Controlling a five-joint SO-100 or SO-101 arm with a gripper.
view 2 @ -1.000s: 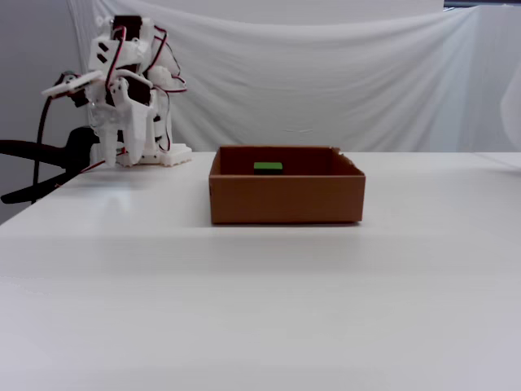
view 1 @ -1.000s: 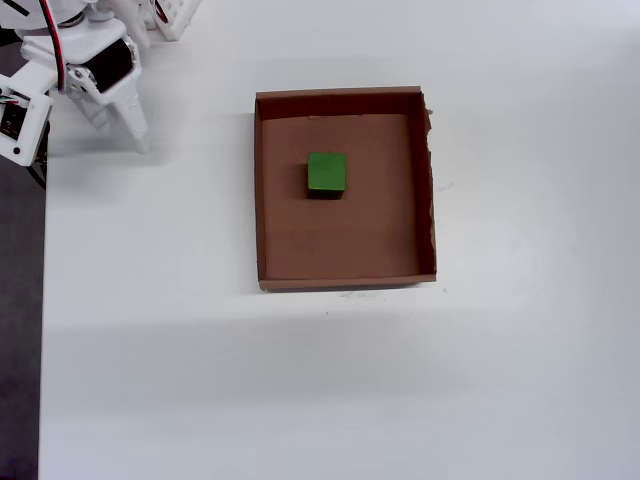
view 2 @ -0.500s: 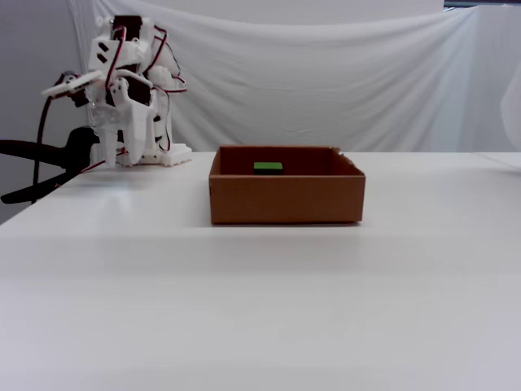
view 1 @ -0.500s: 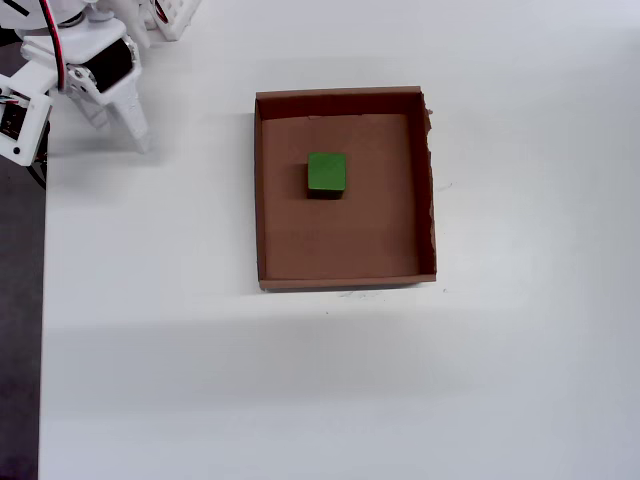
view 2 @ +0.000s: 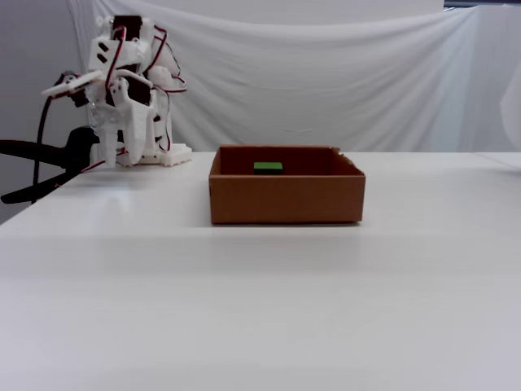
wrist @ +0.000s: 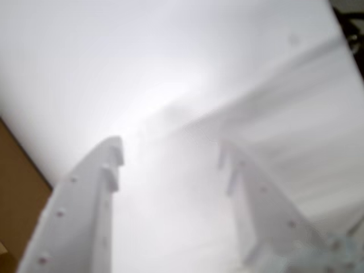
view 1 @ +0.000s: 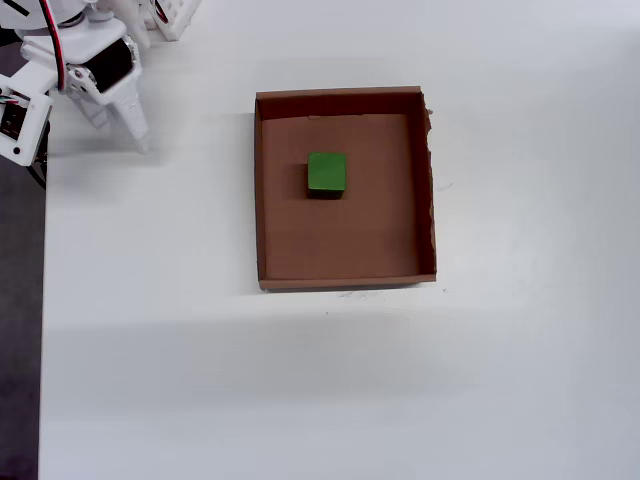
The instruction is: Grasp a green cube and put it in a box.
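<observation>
Nothing is seen to have moved since the earlier frames: the green cube (view 1: pixel 326 173) lies inside the box (view 1: pixel 262 200), toward its upper middle in the overhead view. The fingers (wrist: pixel 170 156) are held apart and empty, folded back well away from the box, above the white surface (view 1: pixel 200 380).
</observation>
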